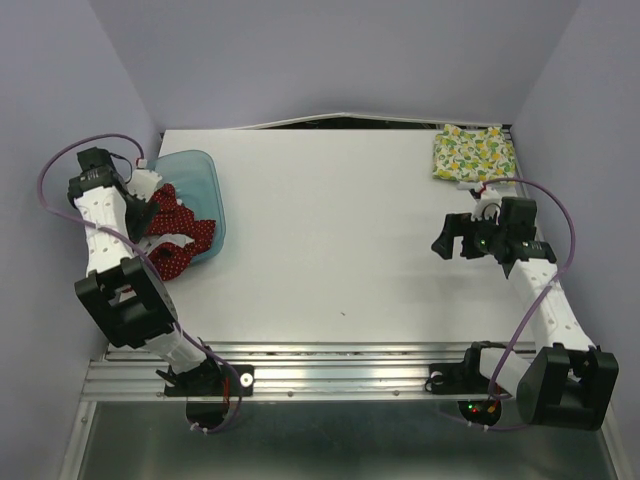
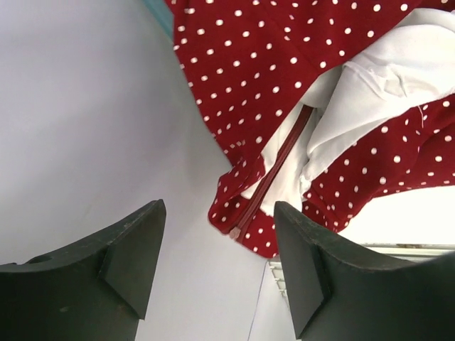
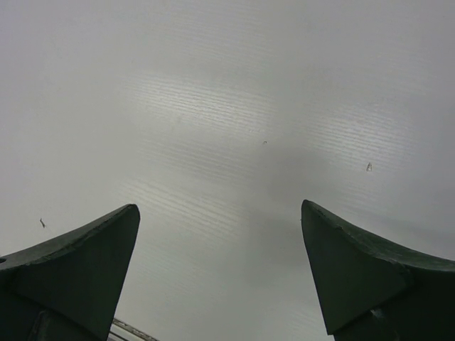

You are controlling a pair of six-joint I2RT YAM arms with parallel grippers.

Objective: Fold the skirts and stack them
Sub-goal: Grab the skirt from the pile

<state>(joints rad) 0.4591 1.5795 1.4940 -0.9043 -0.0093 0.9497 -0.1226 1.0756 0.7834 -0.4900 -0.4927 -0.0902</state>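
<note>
The dark red skirt with white polka dots [image 1: 178, 238] lies crumpled at the far left, half spilling out of the blue tray [image 1: 200, 180]. In the left wrist view its red cloth [image 2: 249, 71], white lining [image 2: 377, 78] and zipper [image 2: 274, 177] hang just beyond the fingertips. My left gripper [image 1: 148, 212] [image 2: 219, 207] is open, with nothing between its fingers. The cream fruit-print skirt [image 1: 472, 153] lies folded in the back right corner. My right gripper [image 1: 455, 237] [image 3: 219, 207] hovers open over bare table [image 3: 227, 106], in front of that skirt.
The lavender wall [image 2: 78, 106] stands close on the left of the left gripper. A tray edge [image 2: 158, 11] shows at the top of the left wrist view. A metal rail [image 1: 330, 375] runs along the near table edge, where the arm bases sit.
</note>
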